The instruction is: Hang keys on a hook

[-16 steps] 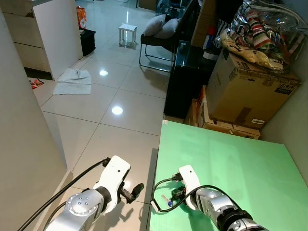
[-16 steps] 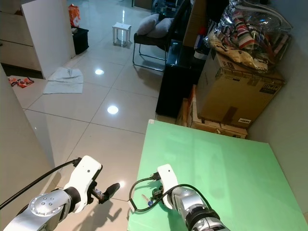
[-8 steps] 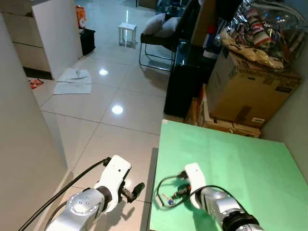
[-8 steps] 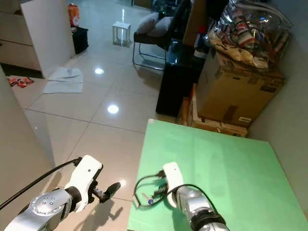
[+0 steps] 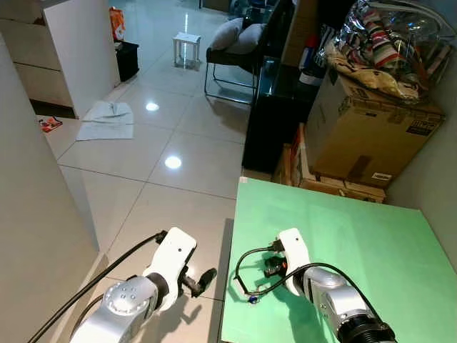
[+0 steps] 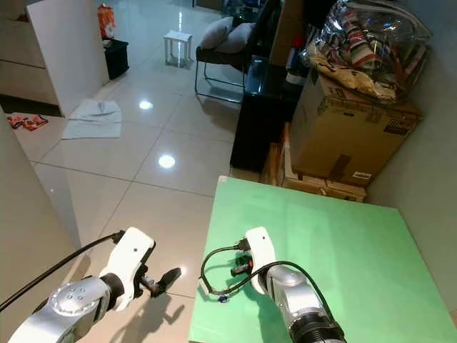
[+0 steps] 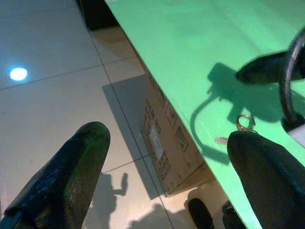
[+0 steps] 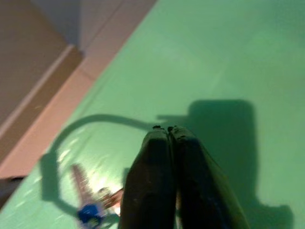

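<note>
A small bunch of keys [image 5: 251, 299] with a blue tag lies on the green table [image 5: 371, 243], close to its front left corner; it also appears as keys [image 8: 89, 211] in the right wrist view and as keys [image 7: 242, 124] in the left wrist view. My right gripper [image 5: 273, 266] hovers over the table just behind the keys, with its fingers [image 8: 164, 143] pressed together and nothing seen between them. A black cable loops from that wrist over the keys. My left gripper [image 5: 207, 275] hangs above the floor beside the table's left edge, fingers [image 7: 81, 157] spread wide.
A tall pale wall [image 5: 28, 179] stands close on the left. Beyond the table are stacked cardboard boxes [image 5: 371, 136] and a black cabinet [image 5: 275, 107]. A chair [image 5: 232, 50], a white stool [image 5: 187, 46] and a cloth [image 5: 107, 120] are on the tiled floor. A box [image 7: 164, 143] sits under the table.
My right gripper has lifted off the table and moved a little farther away from the keys, which stay on the table. The left arm has hardly moved.
</note>
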Robot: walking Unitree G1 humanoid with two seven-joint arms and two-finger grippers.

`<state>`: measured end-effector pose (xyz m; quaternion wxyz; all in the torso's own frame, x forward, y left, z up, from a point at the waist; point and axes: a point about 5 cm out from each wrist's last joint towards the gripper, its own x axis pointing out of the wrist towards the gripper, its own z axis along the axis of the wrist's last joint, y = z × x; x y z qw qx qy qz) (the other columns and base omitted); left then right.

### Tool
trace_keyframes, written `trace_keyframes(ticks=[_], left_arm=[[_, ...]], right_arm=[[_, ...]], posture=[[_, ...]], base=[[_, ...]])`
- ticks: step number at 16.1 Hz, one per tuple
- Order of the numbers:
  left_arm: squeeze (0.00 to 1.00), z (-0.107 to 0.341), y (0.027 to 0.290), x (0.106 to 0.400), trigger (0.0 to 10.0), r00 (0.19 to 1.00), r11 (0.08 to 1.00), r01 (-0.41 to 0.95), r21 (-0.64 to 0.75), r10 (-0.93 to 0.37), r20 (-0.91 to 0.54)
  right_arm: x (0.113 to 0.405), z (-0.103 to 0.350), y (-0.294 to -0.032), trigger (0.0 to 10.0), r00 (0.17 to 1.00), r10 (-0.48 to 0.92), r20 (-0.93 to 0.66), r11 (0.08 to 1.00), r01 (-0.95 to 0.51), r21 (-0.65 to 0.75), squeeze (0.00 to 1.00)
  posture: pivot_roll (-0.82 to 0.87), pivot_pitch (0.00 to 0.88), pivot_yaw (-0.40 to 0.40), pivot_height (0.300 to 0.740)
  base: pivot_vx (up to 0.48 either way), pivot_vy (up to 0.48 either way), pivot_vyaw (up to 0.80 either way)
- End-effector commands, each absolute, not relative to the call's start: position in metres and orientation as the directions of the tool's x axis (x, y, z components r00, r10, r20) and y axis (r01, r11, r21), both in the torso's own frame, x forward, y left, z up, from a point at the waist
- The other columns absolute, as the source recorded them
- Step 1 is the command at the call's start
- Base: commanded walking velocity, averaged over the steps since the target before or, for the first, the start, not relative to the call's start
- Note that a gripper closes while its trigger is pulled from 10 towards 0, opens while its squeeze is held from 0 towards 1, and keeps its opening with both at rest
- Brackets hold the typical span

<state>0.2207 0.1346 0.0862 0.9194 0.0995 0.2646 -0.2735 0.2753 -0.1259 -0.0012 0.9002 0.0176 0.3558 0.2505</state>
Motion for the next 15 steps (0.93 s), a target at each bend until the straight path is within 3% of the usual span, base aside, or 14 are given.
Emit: trace_keyframes(ticks=[1, 3, 15], left_arm=[[0.00, 0.086, 0.131, 0.220, 10.0, 0.700, 0.820, 0.572, 0.031, -0.468, -0.539], [0.00, 0.085, 0.132, 0.219, 10.0, 0.700, 0.821, 0.570, 0.032, -0.466, -0.541], [0.00, 0.085, 0.132, 0.220, 10.0, 0.702, 0.822, 0.568, 0.034, -0.463, -0.541]], right_arm=[[0.268, -0.004, -0.127, 10.0, 0.568, 0.505, -0.650, 0.853, -0.441, 0.278, 1.00], [0.265, -0.010, -0.132, 10.0, 0.528, 0.492, -0.692, 0.858, -0.429, 0.282, 1.00], [0.260, -0.009, -0.137, 10.0, 0.466, 0.515, -0.719, 0.847, -0.407, 0.342, 1.00]], posture=[[0.04, 0.040, -0.117, 0.740], [0.04, 0.042, -0.118, 0.740], [0.04, 0.043, -0.121, 0.740]], base=[[0.000, 0.000, 0.00], [0.000, 0.000, 0.00], [0.000, 0.000, 0.00]])
